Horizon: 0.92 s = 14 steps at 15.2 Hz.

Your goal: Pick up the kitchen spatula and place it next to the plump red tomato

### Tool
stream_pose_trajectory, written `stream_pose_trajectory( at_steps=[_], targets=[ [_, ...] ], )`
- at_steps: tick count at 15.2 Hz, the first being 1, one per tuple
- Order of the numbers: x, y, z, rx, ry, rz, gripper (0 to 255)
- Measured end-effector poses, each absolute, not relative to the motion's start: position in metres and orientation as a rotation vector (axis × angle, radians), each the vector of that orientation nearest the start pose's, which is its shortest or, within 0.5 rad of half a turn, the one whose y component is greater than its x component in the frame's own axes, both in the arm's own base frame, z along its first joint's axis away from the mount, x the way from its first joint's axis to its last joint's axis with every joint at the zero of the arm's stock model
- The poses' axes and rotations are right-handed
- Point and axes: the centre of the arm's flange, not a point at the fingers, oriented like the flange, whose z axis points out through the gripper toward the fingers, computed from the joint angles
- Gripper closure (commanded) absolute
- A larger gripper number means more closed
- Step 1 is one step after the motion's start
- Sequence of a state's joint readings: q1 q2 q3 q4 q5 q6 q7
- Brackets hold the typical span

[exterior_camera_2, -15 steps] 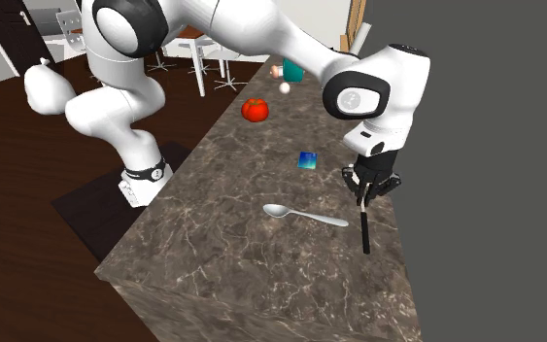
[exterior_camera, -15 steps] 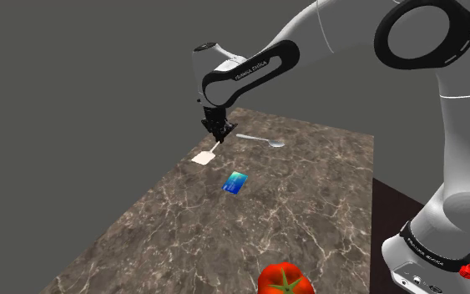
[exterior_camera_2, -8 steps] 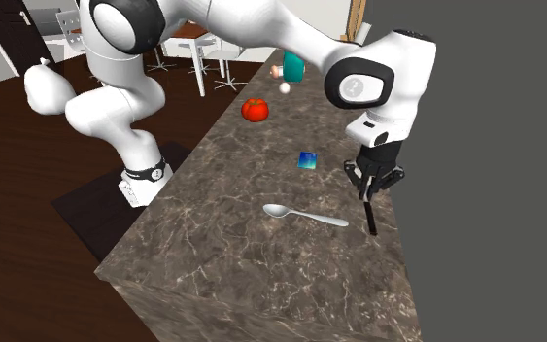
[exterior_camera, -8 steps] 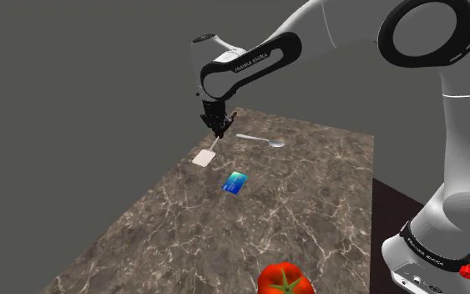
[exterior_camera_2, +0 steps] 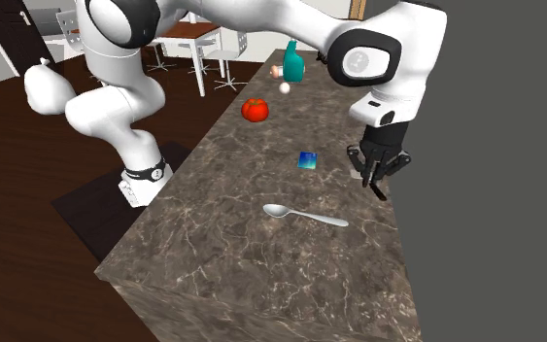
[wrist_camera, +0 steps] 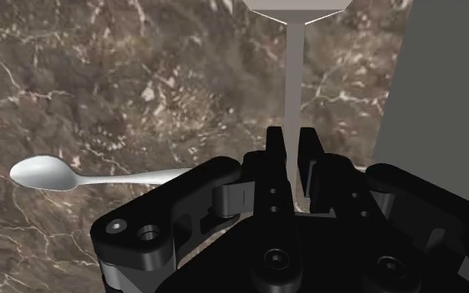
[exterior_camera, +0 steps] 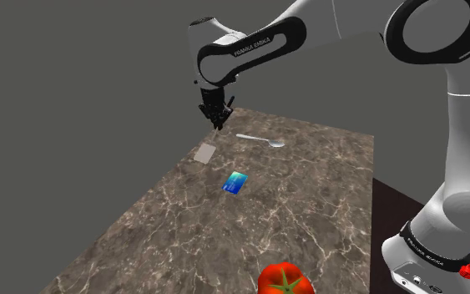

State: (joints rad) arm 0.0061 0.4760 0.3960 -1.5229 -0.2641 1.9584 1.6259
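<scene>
Above the far end of the marbled brown surface (exterior_camera: 166,225), the black gripper (exterior_camera: 216,115) hung from the white arm with its fingers (wrist_camera: 277,146) clenched on the thin handle of the spatula (exterior_camera: 206,153). The spatula dangled from them with its flat pale blade lowest, toward seven o'clock of the gripper in the shoulder view; whether the blade cleared the surface could not be told for certain. Along the wrist view the handle ran straight out from between the fingers to the blade.

A silvery spoon (exterior_camera: 262,139) lay flat at about four o'clock of the gripper in the shoulder view, apart from the spatula. A small blue card (exterior_camera: 235,183) lay near five o'clock of the gripper, farther down the surface. The red tomato (exterior_camera: 285,280) sat well apart from all of these, at five o'clock of the card.

From the second exterior view, the tomato stood at ten o'clock of the gripper, the card at nine, the spoon at eight. A teal bottle (exterior_camera_2: 293,63) stood at one o'clock of the tomato.
</scene>
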Motion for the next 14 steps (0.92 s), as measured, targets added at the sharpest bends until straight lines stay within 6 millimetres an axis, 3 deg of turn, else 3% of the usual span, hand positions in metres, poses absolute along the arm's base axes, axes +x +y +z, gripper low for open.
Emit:
stream_pose_trajectory(
  at_steps=[14],
  targets=[
    [0.649, 0.215, 0.477, -2.654, 1.744, -0.089, 255]
  ],
)
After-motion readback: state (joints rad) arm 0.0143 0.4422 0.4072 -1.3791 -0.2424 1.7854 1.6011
